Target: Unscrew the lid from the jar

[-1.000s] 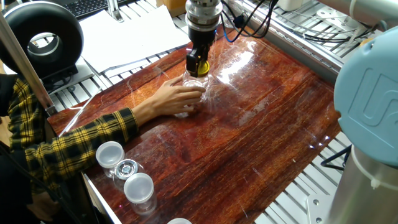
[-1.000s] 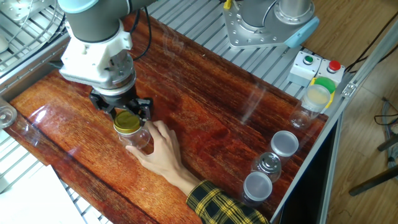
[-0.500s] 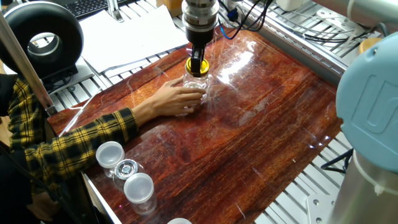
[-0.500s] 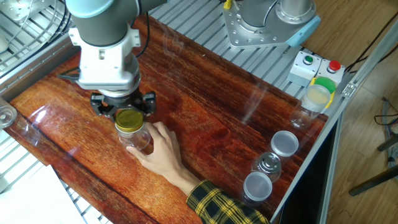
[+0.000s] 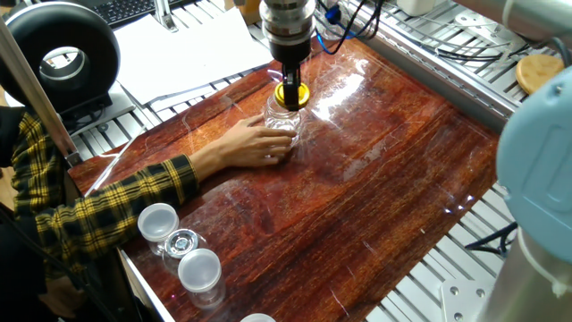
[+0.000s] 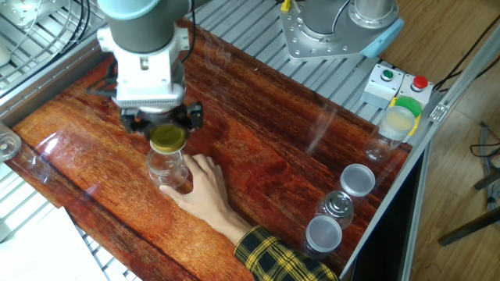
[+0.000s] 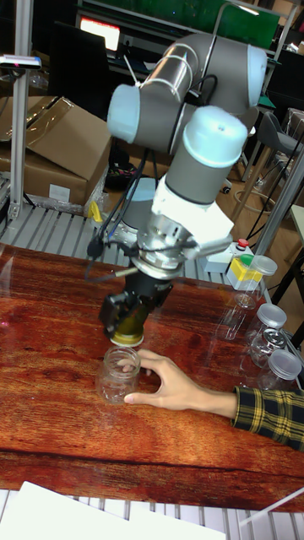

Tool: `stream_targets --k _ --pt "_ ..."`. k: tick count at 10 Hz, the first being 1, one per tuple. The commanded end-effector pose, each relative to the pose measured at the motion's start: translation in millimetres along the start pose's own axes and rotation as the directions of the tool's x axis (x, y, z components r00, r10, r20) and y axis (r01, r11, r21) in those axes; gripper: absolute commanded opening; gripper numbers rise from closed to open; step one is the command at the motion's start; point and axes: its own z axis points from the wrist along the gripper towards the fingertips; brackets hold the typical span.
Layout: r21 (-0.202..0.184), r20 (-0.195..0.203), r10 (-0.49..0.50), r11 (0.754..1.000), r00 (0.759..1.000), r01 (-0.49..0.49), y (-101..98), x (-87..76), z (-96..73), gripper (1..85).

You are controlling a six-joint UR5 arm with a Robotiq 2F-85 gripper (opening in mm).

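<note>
My end effector (image 6: pixel 167 137) pinches the lid (image 6: pixel 167 138) just above the jar (image 6: pixel 167 168); I see a gap between them. A person's hand (image 6: pixel 201 183) steadies the jar on the table (image 6: pixel 258 156).

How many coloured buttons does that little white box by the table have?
2. The green button and the red button sit side by side on top of the box; its other faces are hidden.
</note>
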Motion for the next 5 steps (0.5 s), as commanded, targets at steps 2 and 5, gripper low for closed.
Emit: stream_targets --k 2,5 --pt "0.0 -0.038 0.3 0.954 0.953 -0.3 2.1 29.6 -9.8 35.3" --pt "-0.051 0.019 0.325 0.945 0.946 -0.323 -9.6 46.9 6.9 34.7"
